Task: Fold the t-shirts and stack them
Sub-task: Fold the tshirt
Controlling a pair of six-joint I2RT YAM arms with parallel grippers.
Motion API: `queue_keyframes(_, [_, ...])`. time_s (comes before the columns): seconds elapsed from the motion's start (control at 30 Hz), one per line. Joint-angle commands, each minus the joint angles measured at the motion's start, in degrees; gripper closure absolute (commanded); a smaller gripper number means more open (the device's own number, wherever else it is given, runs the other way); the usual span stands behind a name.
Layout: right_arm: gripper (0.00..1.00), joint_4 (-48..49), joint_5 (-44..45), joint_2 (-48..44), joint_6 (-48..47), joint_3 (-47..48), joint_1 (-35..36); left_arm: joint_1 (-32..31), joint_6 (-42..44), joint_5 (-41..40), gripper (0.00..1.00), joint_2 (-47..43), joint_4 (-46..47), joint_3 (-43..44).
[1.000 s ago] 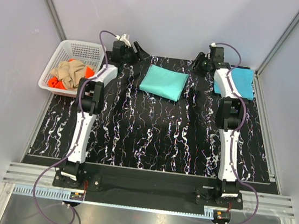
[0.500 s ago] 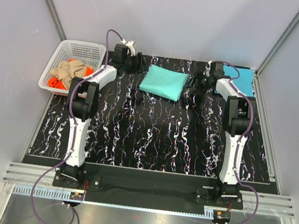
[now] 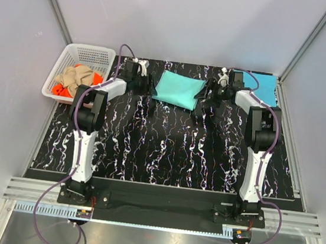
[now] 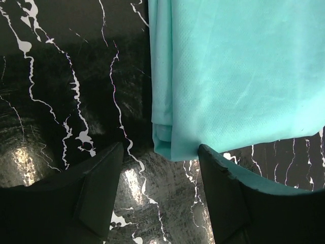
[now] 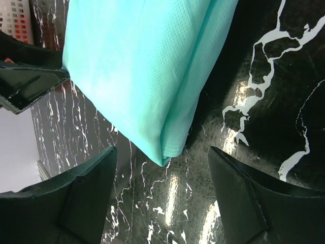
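- Worktop: flat, glossy black slab with white marble veining.
- Basket: white plastic lattice at the far-left corner. It holds a crumpled tan t-shirt over an orange t-shirt, both apparently awaiting folding.
- Mint-teal t-shirt: folded into a flat rectangle at the middle of the far edge. The cloth is a fine soft knit, with its layers visible at the corners.
- Sky-blue t-shirt: folded flat at the far-right corner, probably the base of the stack.
- Left jaws: wide open and empty, straddling a left-hand corner of the mint-teal shirt.
- Right jaws: wide open and empty, straddling a right-hand corner, apparently poised for a two-sided lift.
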Motion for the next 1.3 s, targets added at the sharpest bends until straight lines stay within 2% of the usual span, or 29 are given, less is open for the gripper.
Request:
queue_keyframes(0.0, [0.19,0.39,-2.46,1.85,-2.52,2.22,0.42,0.14,1.65,1.62,0.35,-1.08,2.86,0.83])
queue_keyframes(0.17, [0.21,1.44,-6.23,4.14,-3.39,3.28,0.77,0.23,0.95,5.21,0.38,0.77,4.43,1.71])
queue_keyframes(0.3, [0.26,2.66,-9.3,6.42,-2.7,3.9,1.03,0.23,-1.07,7.15,0.48,1.56,5.85,1.89])
queue_keyframes(0.37, [0.29,3.29,-11.06,6.95,-1.99,3.81,1.38,0.23,-1.51,7.85,0.49,2.18,5.93,2.33])
queue_keyframes(0.57, [0.41,2.94,-11.16,7.31,-1.73,3.72,1.73,0.23,-2.13,8.56,0.63,3.24,4.62,3.73])
queue_keyframes(0.6, [0.5,2.68,-11.07,7.3,-1.73,3.46,1.65,0.23,-2.3,8.56,0.64,3.24,4.44,3.73])
queue_keyframes(0.7, [0.64,3.11,-11.07,7.22,-1.55,2.85,1.65,0.32,-2.65,8.47,0.7,3.15,3.74,3.91])
queue_keyframes(0.73, [0.74,3.2,-11.42,7.13,-1.55,2.67,1.65,0.23,-2.83,8.74,0.74,3.15,3.56,3.74])
queue_keyframes(0.8, [0.9,3.64,-11.94,6.78,-1.37,1.88,1.65,0.32,-3.53,9.44,0.91,3.06,3.22,3.56])
queue_keyframes(0.87, [1.0,3.55,-12.12,5.82,-1.11,1.18,1.65,0.32,-4.32,9.53,1.0,2.8,1.91,3.56])
queue_keyframes(0.93, [1.0,2.77,-12.47,5.11,-1.02,-0.14,1.73,0.23,-5.73,10.23,1.0,2.27,1.02,3.12])
queue_keyframes(1.1, [1.0,2.76,-11.95,-0.06,0.12,-7.6,1.65,-0.38,-10.47,9.27,1.0,-3.34,-4.25,-4.25])
queue_keyframes(1.27, [0.98,5.22,-10.55,-8.4,1.35,-22.01,2.26,-4.16,-13.99,6.03,1.0,-15.36,-1.1,-22.52])
